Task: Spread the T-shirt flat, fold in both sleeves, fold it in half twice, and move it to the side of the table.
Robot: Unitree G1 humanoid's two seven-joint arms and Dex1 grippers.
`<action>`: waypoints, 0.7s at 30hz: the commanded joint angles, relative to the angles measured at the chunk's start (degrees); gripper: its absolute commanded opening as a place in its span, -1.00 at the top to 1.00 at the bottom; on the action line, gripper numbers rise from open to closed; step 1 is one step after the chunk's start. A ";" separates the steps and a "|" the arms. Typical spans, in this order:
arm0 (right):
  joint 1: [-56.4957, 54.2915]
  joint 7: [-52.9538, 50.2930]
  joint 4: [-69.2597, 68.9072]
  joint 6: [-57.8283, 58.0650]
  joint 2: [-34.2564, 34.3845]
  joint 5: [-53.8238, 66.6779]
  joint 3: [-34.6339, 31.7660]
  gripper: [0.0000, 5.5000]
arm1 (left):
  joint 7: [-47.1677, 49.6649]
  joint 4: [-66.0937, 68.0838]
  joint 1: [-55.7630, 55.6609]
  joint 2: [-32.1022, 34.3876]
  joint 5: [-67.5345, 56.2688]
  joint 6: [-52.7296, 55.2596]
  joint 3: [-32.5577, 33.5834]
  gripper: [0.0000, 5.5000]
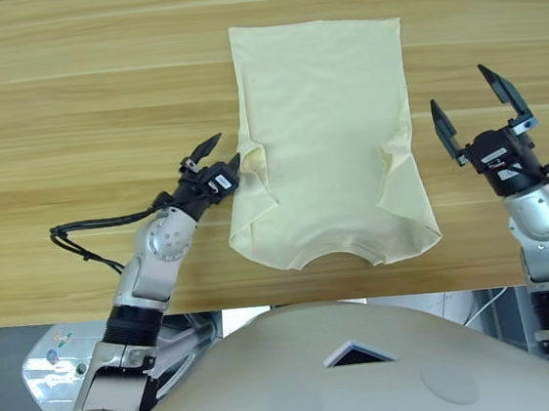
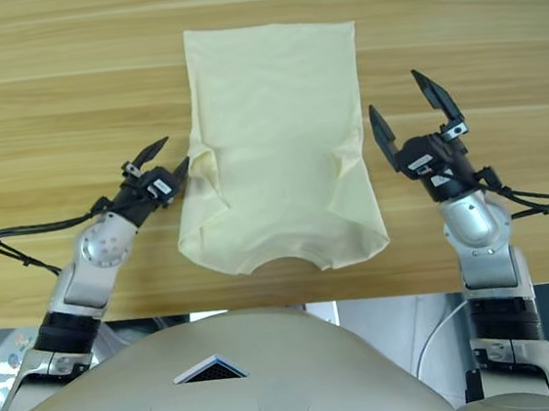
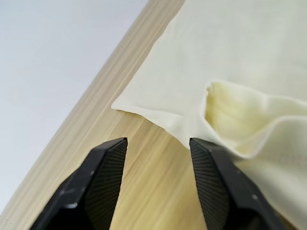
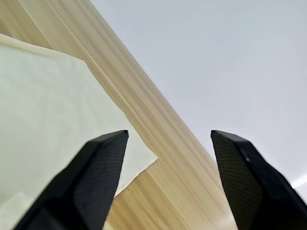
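We see the shirt (image 1: 327,141) lying mid-table (image 1: 78,108), collar (image 1: 336,244) toward us and hem (image 1: 314,25) at the far side, with both sleeves folded in over the body. The left gripper (image 1: 226,147) sits low at the shirt's left edge, beside the folded left sleeve (image 1: 252,164). Its jaws are partly open with nothing between them. From the head views we cannot tell whether it touches the cloth. The left wrist view is closer: one fingertip (image 3: 204,148) lies right at the sleeve fold, possibly touching it, while the other is over bare wood. There the fold stands up a little from the table as a loose pocket. The right gripper (image 1: 459,88) is off the shirt's right edge, apart from it, with jaws spread wide and empty. Its wrist view adds a shirt corner (image 4: 139,155) lying flat on the wood, with the table's edge beyond.
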 commanded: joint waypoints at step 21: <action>-2.01 -0.88 0.41 -0.13 1.10 -4.51 -1.12 -0.16 | 2.32 13.67 -9.43 -1.61 1.61 -8.44 -7.25 0.12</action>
